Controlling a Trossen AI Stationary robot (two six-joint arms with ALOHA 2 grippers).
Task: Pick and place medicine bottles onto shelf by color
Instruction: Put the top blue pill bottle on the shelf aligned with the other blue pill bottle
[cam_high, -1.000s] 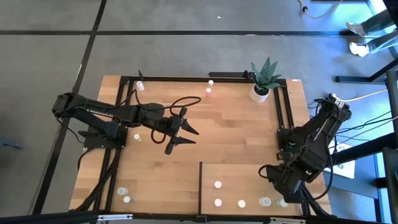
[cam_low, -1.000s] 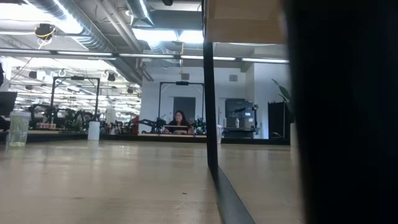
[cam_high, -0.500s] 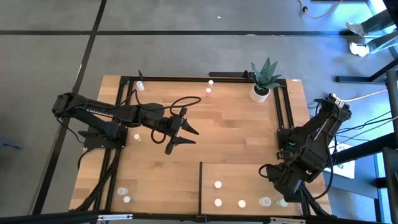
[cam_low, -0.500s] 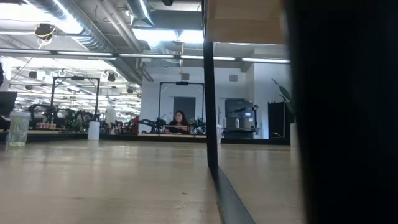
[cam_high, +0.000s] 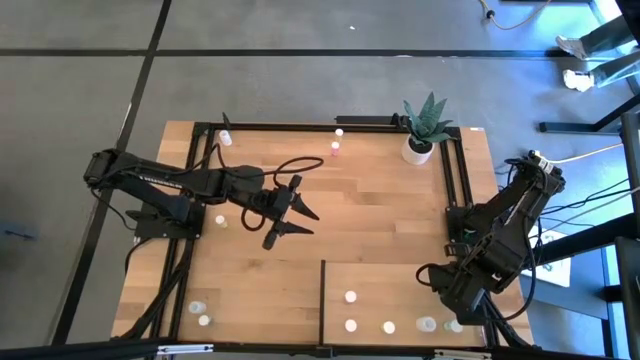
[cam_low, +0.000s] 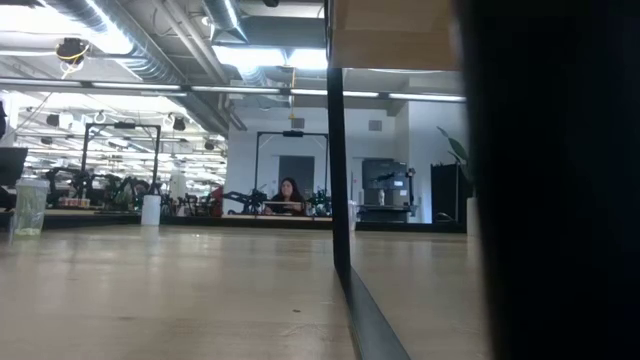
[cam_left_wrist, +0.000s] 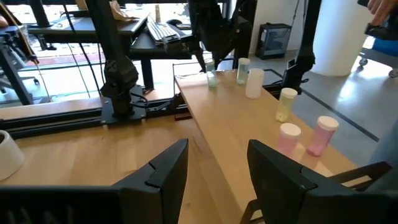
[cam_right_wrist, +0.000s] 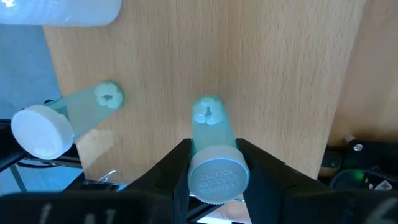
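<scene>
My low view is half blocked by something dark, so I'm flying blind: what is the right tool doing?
Observer: The right tool is closed on the white cap of a green-tinted bottle.
Operator: And the left tool?
Observer: The left tool hangs open and empty over the middle of the table.
Operator: Anything on the shelf?
Observer: Two pink bottles stand side by side on the shelf.

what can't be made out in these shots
- Low view: a dark mass blocks the right side, hiding the shelf's bottles.
- High view: the right gripper is hidden under its own arm.
- High view: bottles on the shelf are too small to tell tints.
- Right wrist view: the green bottle sits between the fingers; contact unclear.
</scene>
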